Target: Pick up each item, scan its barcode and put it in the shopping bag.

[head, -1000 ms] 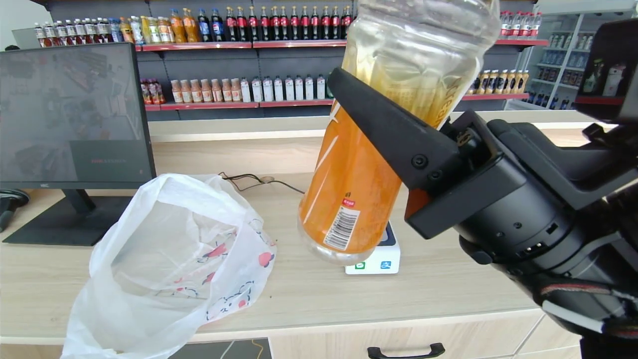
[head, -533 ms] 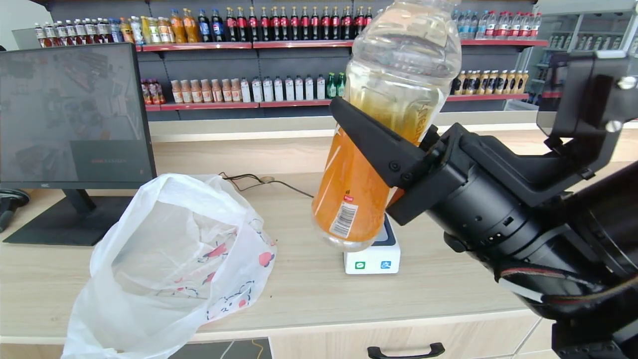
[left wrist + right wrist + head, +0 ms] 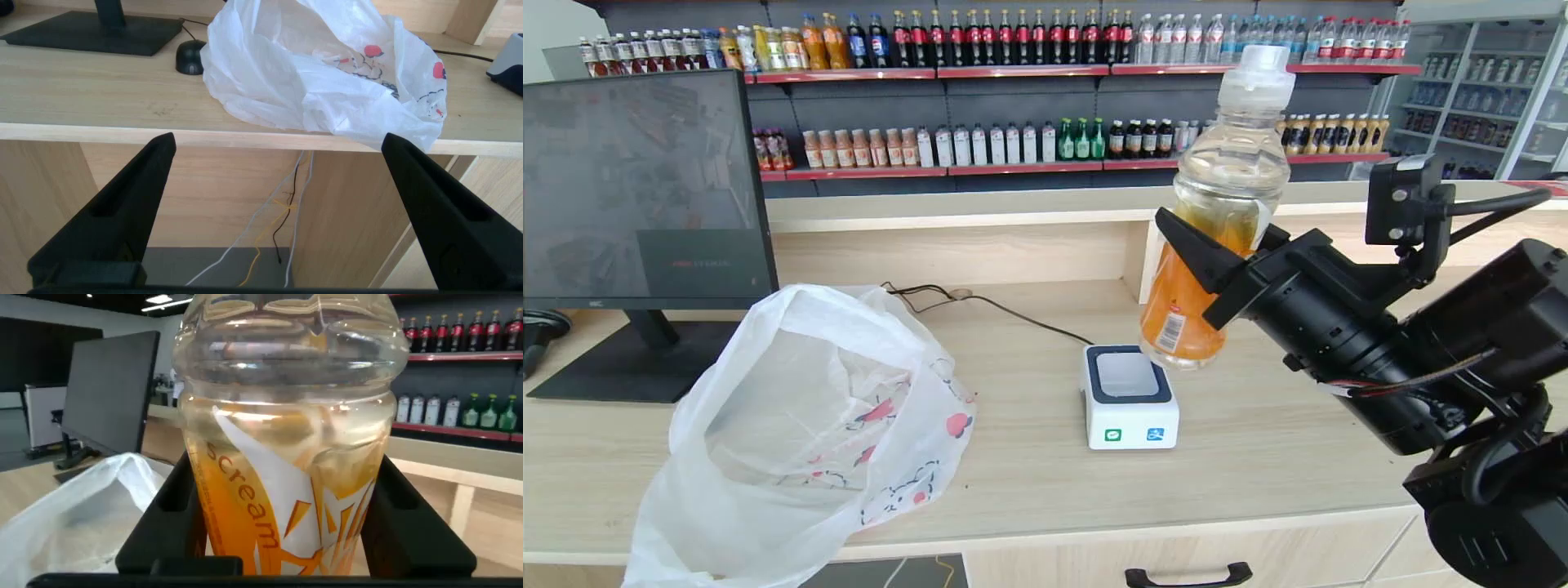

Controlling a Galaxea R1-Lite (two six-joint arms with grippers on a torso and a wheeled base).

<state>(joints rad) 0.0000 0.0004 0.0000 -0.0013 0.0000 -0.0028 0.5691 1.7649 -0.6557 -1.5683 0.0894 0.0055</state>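
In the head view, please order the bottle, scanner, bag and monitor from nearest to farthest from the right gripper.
1. bottle, held in the right gripper.
2. scanner, on the counter just below it.
3. bag, left on the counter.
4. monitor, far left behind the bag.

The bottle [image 3: 1232, 167] is gleaming as clear, glossy plastic, with a smooth orange label wrapping its lower half. The right pincer [image 3: 1209, 237] gripping it is looking like matt black plastic. The bag [image 3: 800, 425] is lying thin, crinkled and translucent white. The surface [image 3: 1258, 457] is showing pale wood grain with a matt finish, and the scanner [image 3: 1129, 404] is shining in smooth white plastic.
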